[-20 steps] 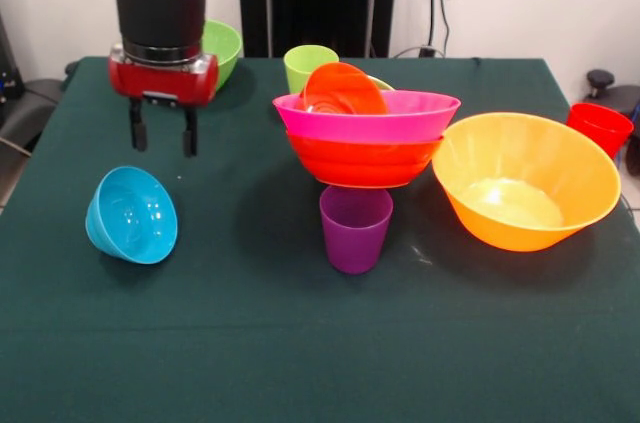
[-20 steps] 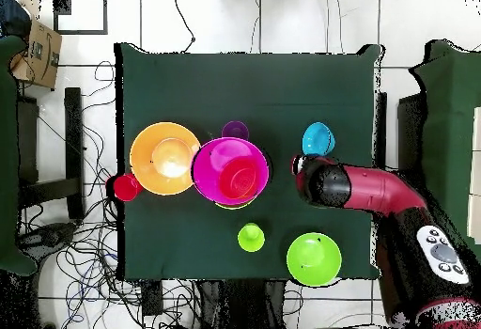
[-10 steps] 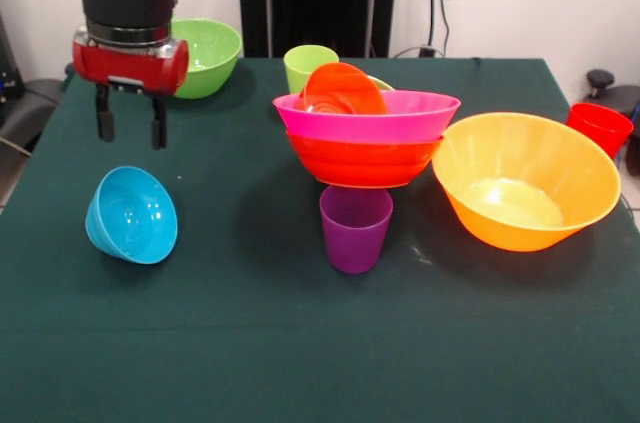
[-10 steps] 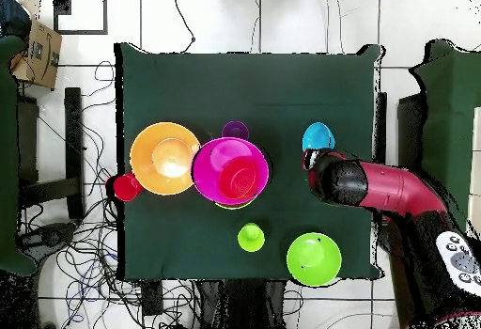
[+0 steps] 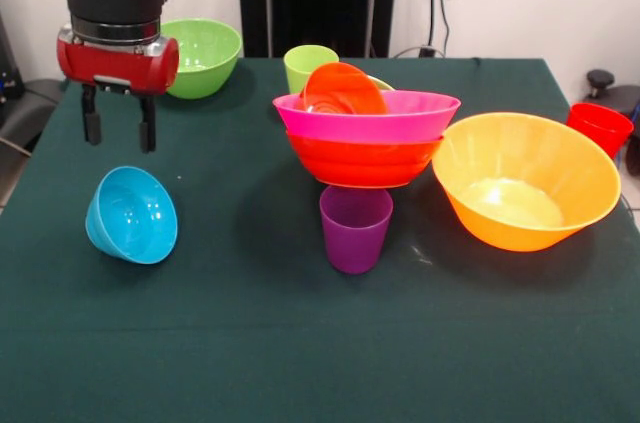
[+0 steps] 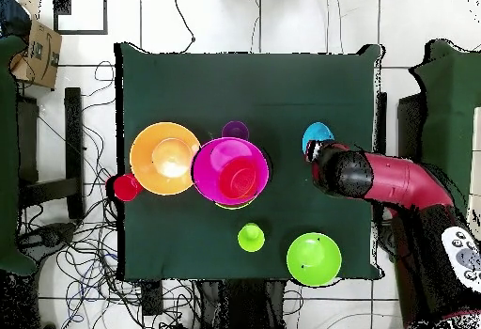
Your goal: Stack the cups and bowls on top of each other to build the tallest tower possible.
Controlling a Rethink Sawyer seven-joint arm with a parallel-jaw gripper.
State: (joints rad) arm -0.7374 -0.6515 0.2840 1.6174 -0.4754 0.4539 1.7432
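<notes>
My gripper (image 5: 119, 135) hangs open and empty in the front view, above and a little behind the small blue bowl (image 5: 132, 214), which lies tilted on the cloth. From overhead the arm covers part of that blue bowl (image 6: 317, 136). The tower (image 5: 366, 133) is a pink bowl (image 5: 370, 117) nested in a red-orange bowl (image 5: 364, 161), with a small orange-red bowl (image 5: 343, 89) tilted inside. A purple cup (image 5: 355, 228) stands just in front of it. A lime green cup (image 5: 308, 67) stands behind it. The large orange bowl (image 5: 526, 181) sits at the right.
A lime green bowl (image 5: 202, 55) rests at the table's back left, just behind the arm. A red cup (image 5: 599, 127) stands on the table's right edge. The dark green table (image 5: 250, 343) has loose cables on the floor around it (image 6: 85, 250).
The arm has shifted slightly left and risen a little, and is still near the blue bowl. The gripper has stayed open. No bowl or cup has moved.
</notes>
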